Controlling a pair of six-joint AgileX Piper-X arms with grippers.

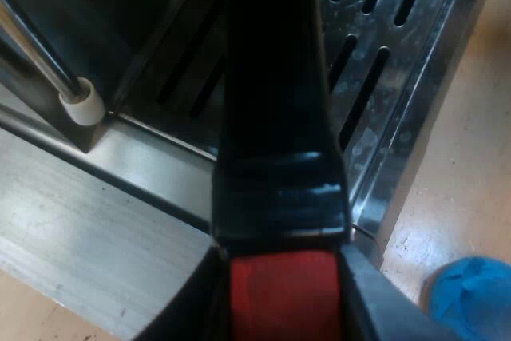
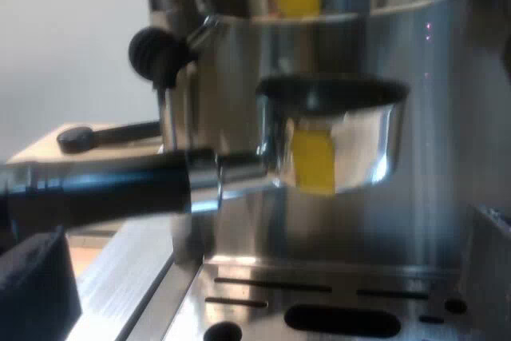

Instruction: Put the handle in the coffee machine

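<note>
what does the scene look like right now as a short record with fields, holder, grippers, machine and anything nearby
holder: metal basket held under the espresso machine brew head, above the drip tray; rim uncovered, not locked in
handle: dark, red end toward the left gripper
left gripper: jaws closed on the handle at its red end
machine details: steam wand with white tip beside the tray; black knob at the front
nearby: blue tamper on the table by the tray's corner
</note>
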